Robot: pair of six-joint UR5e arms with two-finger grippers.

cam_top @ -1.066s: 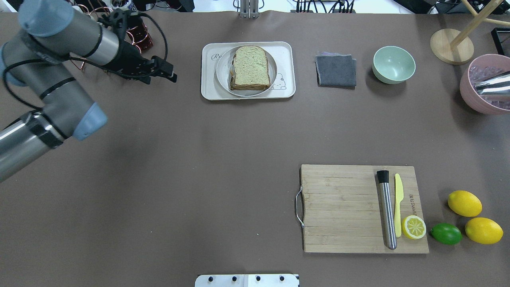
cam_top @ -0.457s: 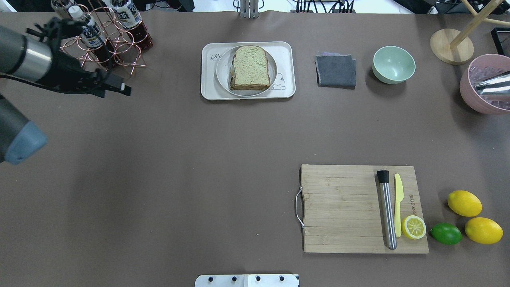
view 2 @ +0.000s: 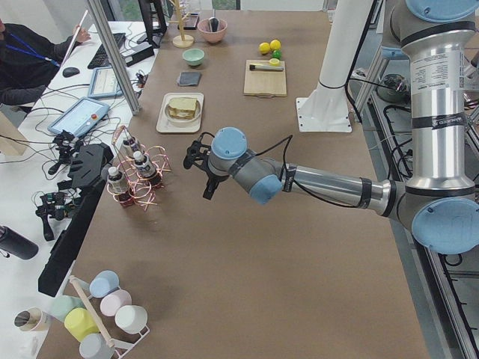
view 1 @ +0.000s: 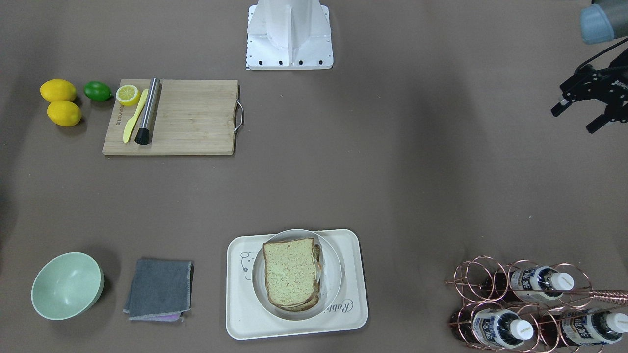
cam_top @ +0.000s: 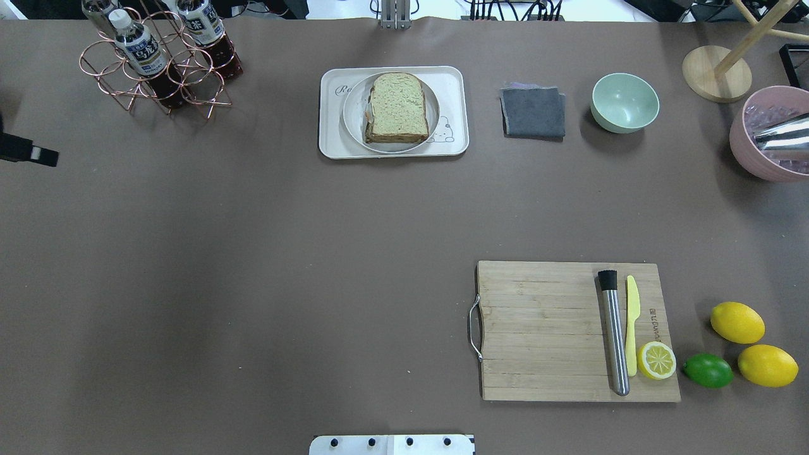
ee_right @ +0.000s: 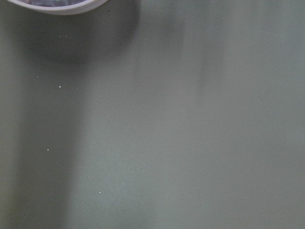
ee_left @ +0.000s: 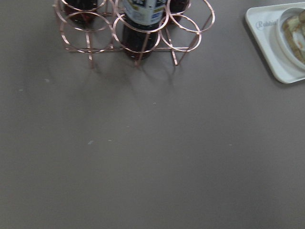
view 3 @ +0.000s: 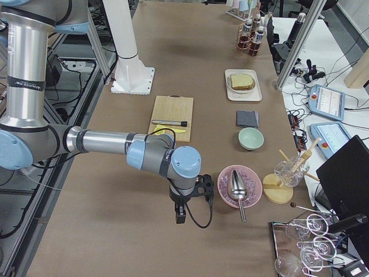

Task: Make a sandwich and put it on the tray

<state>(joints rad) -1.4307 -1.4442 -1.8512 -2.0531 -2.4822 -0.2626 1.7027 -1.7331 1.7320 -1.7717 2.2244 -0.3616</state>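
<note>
— Cream tray first: where does it sit, and is the sandwich on it?

— The tray (cam_top: 332, 144) lies toward the far side of the brown surface (cam_top: 253, 265), a little to the robot's left of centre, its long side running left to right. A round white plate (cam_top: 352, 120) rests on it, and the sandwich (cam_top: 397, 107) rests on the plate. The top slice sits nearly square over the lower one, with a sliver of egg showing at one side. The bread's slightly longer axis points away from the robot, domed crust farthest.

— And the claws?

— The left claw (view 1: 574, 119) hovers at the robot's left end of the surface, its two fingers spread apart with nothing between them. The right claw (view 3: 180, 217) shows only in a side view, above bare surface just beside a pink bowl (view 3: 239, 186). It is open.

— Which way does the sandwich lie from the left claw?

— To the robot's right and somewhat farther forward, well apart. A copper wire bottle rack (cam_top: 158, 69) stands near that path, on its far side.

— Which arm is nearer?

— Both are well apart from the tray. The left looks better placed: its wrist camera catches the tray's corner, while the right's sees only bare surface and the bowl's rim. Judging by how things lie, the sandwich is already assembled and on the tray, so no further reach seems called for.
</note>
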